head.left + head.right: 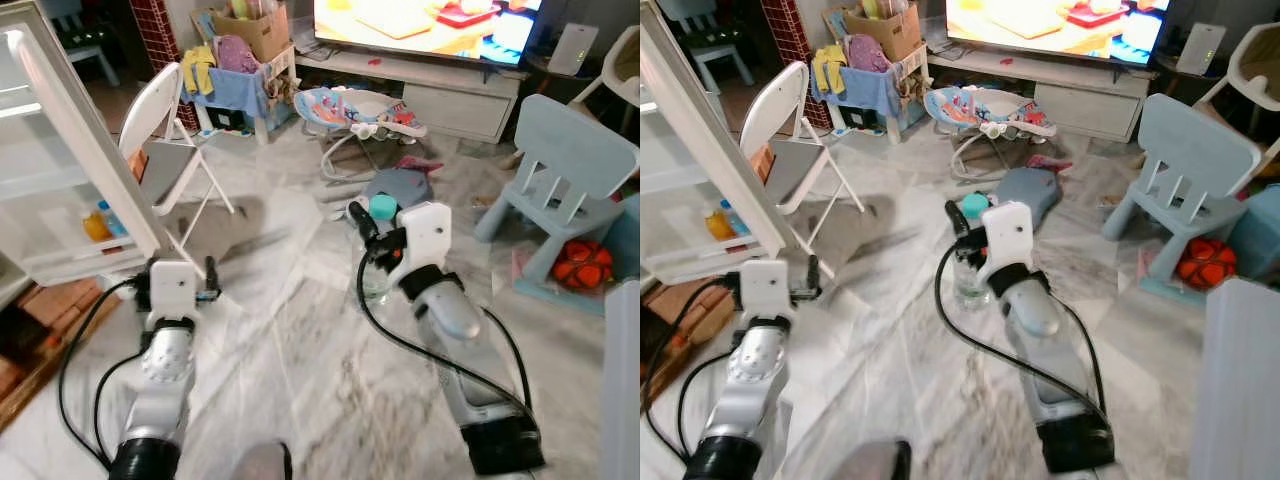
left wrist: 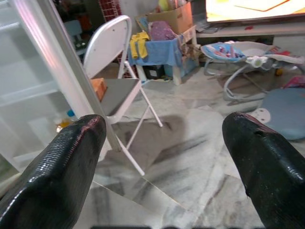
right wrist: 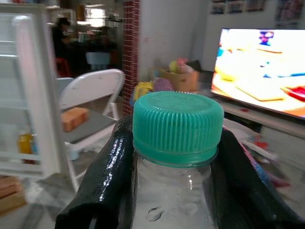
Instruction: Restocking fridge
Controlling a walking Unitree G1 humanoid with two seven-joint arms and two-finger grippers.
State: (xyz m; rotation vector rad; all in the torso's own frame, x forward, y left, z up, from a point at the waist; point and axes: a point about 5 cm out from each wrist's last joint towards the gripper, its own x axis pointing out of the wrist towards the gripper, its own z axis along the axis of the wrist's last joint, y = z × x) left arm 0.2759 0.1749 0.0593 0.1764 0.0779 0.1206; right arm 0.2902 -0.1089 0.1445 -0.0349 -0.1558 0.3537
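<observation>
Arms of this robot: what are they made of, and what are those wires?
Each arm is a silver metal tube with a black base collar, a white boxy wrist block and looping black cables. Left gripper and right gripper have glossy, textured black fingers.

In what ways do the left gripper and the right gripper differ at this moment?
The left gripper is open with nothing between its fingers, while the right gripper is shut on a clear bottle with a green cap. The left gripper is close to the open fridge door, the right gripper is out over the marble floor. Both have two black fingers.
</observation>
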